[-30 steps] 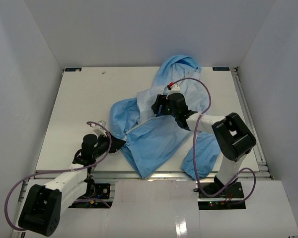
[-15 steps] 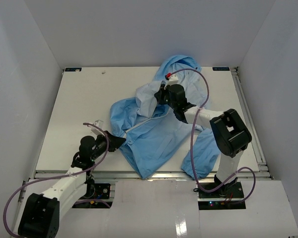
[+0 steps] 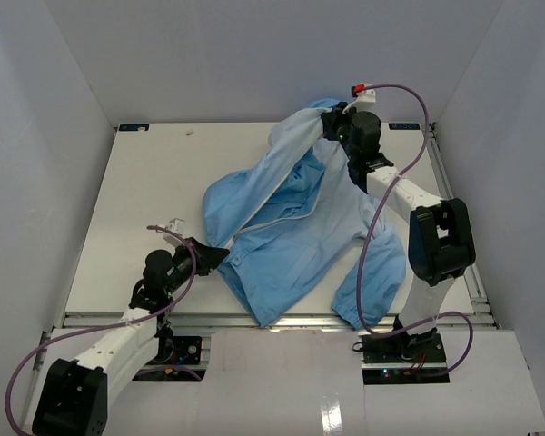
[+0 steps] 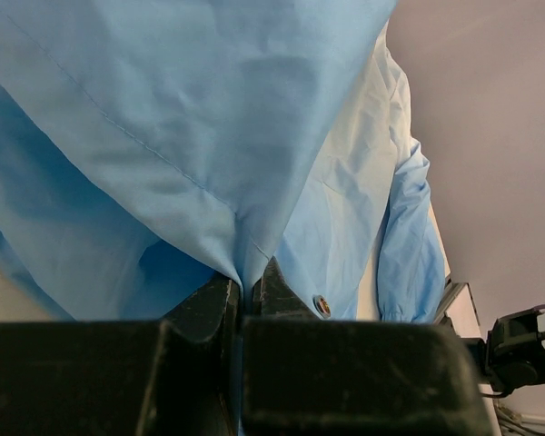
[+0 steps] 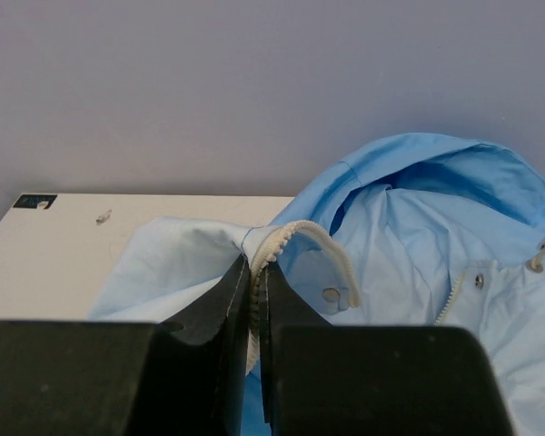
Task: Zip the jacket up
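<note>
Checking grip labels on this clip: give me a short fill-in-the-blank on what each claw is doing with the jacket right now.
1. The right claw is pinched on the pale ____ strip of the jacket.
2. The left claw is ____ on a fold of light blue fabric.
3. In the top view, the arm reaching to the far edge of the table is the ____ one.
Missing words: zipper; shut; right.
</note>
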You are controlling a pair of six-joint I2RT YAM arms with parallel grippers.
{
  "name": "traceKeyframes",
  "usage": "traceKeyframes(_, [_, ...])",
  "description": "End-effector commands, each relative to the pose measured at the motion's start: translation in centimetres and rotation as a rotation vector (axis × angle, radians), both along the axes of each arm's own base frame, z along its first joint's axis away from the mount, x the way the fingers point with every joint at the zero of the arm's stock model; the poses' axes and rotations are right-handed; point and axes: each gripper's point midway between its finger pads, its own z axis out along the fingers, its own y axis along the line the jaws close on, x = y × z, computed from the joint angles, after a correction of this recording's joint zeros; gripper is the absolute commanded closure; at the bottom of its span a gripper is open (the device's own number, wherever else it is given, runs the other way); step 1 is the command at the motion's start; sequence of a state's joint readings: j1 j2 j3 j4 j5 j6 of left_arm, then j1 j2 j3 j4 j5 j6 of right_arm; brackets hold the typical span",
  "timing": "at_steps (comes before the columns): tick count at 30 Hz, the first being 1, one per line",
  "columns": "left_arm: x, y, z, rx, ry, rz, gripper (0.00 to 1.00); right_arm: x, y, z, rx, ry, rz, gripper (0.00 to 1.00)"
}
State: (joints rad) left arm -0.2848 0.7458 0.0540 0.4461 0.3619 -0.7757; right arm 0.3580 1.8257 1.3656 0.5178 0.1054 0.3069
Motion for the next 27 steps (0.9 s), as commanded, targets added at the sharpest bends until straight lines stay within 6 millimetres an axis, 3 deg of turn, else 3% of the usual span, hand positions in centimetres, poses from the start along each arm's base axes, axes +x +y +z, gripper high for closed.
traceKeyframes(1, [-2.7,-0.5,-4.0,-0.007,0.077,-0.072,1.00,2.2,0.4,-0.5,-0.028,-0.030,0.041,0.92])
traceKeyframes(6, [-3.2,-0.9,-4.0,-0.022,0.065,-0.111,1.00,6.0,-2.2,3.4,0.011,-0.107,0.009,0.92])
traceKeyframes(8, [-3.2,-0.9,-4.0,-0.020,0.059,-0.112,1.00,6.8,-1.7,4.8,0.022,-0.110,0.065,0.92])
traceKeyframes(9, [-3.1,-1.0,-3.8,-0.021,0.048,-0.113,1.00,7.1,-1.2,4.7,0.017,-0.099,0.093,0.92])
traceKeyframes(12, [-3.5,-1.5,-2.8,-0.052,0.009,-0.151,1.00,6.1,2.0,1.2,0.003,0.004,0.295,0.80])
traceKeyframes(14, [-3.7,-1.7,-1.9,-0.084,-0.033,-0.168,1.00,3.2,4.1,-1.5,0.022,0.060,0.470,0.58])
traceKeyframes(17, [-3.5,-1.7,-1.8,-0.087,-0.035,-0.154,1.00,-1.2,5.2,-4.0,0.074,0.119,0.603,0.38])
traceKeyframes(19, [-3.4,-1.6,-2.3,-0.077,-0.016,-0.150,1.00,-4.3,4.8,-5.9,0.095,0.175,0.619,0.33])
traceKeyframes(23, [-3.7,-1.5,-3.1,-0.088,0.030,-0.141,1.00,-10.2,4.8,-6.7,0.140,0.159,0.709,0.29])
traceKeyframes(25, [-3.8,-1.5,-3.9,-0.081,0.070,-0.135,1.00,-13.5,5.4,-6.7,0.155,0.145,0.762,0.29])
traceKeyframes(27, [-3.8,-1.2,-5.1,-0.059,0.131,-0.120,0.97,-16.7,6.8,-8.4,0.147,0.165,0.821,0.31])
